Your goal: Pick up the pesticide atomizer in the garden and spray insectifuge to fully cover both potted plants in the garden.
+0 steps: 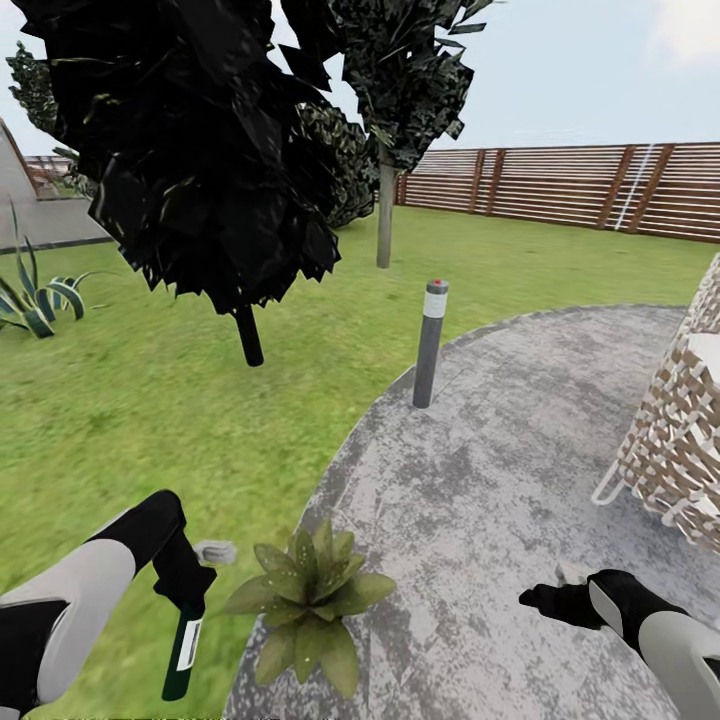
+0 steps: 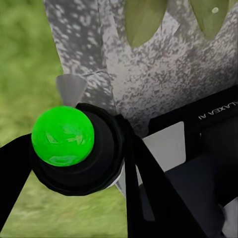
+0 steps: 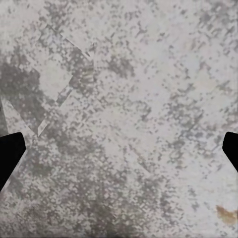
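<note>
My left gripper (image 1: 186,588) is shut on the pesticide atomizer (image 1: 183,645), a slim dark-green bottle with a white label that hangs down over the lawn. A pale grey nozzle piece (image 1: 215,551) juts from the gripper toward the plant. One potted plant (image 1: 310,600), a low rosette of pointed green leaves, sits at the patio's edge just right of the atomizer. In the left wrist view the atomizer (image 2: 63,135) appears end-on as a green knob in a black ring, with leaves (image 2: 144,20) beyond it. My right gripper (image 1: 548,600) hovers open over the patio, holding nothing.
The round grey patio (image 1: 500,470) spreads ahead and right. A grey bollard lamp (image 1: 430,345) stands at its rim. A woven chair (image 1: 680,440) blocks the right side. A dark-leaved tree (image 1: 200,150) overhangs the lawn, and a brown slatted fence (image 1: 600,185) closes the back.
</note>
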Controlling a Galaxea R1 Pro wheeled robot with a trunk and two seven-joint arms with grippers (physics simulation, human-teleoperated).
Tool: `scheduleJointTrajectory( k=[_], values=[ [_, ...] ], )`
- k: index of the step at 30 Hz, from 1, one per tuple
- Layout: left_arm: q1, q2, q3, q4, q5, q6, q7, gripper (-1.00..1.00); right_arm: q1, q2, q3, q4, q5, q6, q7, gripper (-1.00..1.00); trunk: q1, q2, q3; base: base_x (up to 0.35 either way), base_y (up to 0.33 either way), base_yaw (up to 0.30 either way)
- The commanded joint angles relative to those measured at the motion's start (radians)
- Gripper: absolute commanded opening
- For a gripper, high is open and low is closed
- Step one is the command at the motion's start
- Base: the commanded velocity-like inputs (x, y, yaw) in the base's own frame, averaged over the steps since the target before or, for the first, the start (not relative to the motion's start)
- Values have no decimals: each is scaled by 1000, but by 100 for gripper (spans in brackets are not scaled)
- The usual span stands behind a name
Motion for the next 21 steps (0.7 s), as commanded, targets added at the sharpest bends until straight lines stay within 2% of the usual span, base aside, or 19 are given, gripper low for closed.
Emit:
scheduleJointTrajectory(
  k=[1, 6, 9, 12, 16, 21],
  values=[
    [0, -1, 5, 0, -10, 6, -7, -100, 0, 0, -7, -2, 6, 6, 4, 100, 0, 0, -1, 0, 0, 56],
    [0, -1, 5, -2, -11, 8, -5, -100, 0, 0, -7, -2, 6, 6, 4, 100, 0, 0, -1, 0, 0, 14],
    [0, -1, 6, -2, -62, 10, 16, -100, 0, 0, -8, -2, 6, 6, 4, 100, 0, 0, -1, 7, 0, 1],
    [0, -1, 7, -3, -97, 11, 21, -100, 0, 0, -8, -2, 6, 6, 4, 100, 0, 0, -3, 146, 73, 0],
    [0, -1, 7, -3, -104, 11, 22, -100, 0, 0, -8, -2, 6, 6, 4, 100, 0, 0, -8, 203, 117, 0],
    [0, -3, 6, -2, -105, 11, 22, -100, 0, 0, -8, -2, 6, 6, 4, 100, 0, 0, -16, 22, 13, 0]
  ],
)
